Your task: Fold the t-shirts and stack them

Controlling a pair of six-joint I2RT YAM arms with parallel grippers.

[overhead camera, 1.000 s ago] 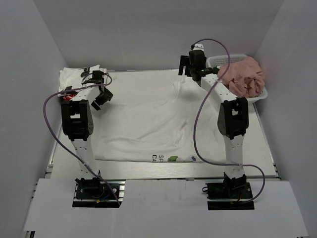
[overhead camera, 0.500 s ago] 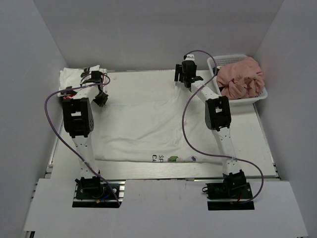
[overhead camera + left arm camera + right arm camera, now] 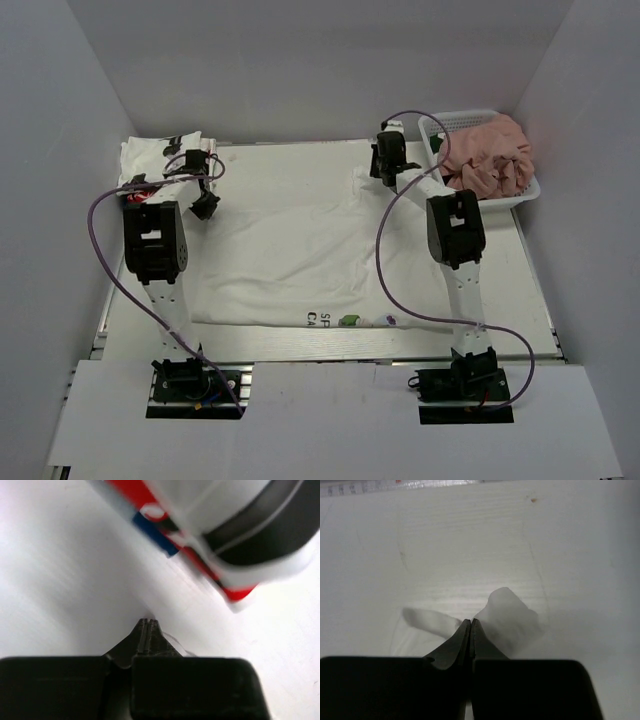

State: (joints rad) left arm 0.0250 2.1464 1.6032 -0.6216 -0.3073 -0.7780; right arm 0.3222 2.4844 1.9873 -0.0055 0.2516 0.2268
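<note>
T-shirts are the job. In the top view, a big white cloth t-shirt with small coloured print lies spread flat on the pale table. A folded white t-shirt with black patches sits at the far left corner. A crumpled dusty pink t-shirt fills the white plastic mesh basket at the far right. The left gripper is down at the big shirt's far left corner. The right gripper is down at its far right corner.

In the left wrist view, the fingers are pressed together, and a thin fold of white cloth looks caught at the tips. A blurry red, white and dark heap lies close behind them.

In the right wrist view, the fingers are pinching a small bump of the white cloth.

I think both pinches are small. If the arms pull fast, or not together, the cloth could slip out or the fold could go crooked. The left arm could also bump the folded shirt beside it and mess it up.
</note>
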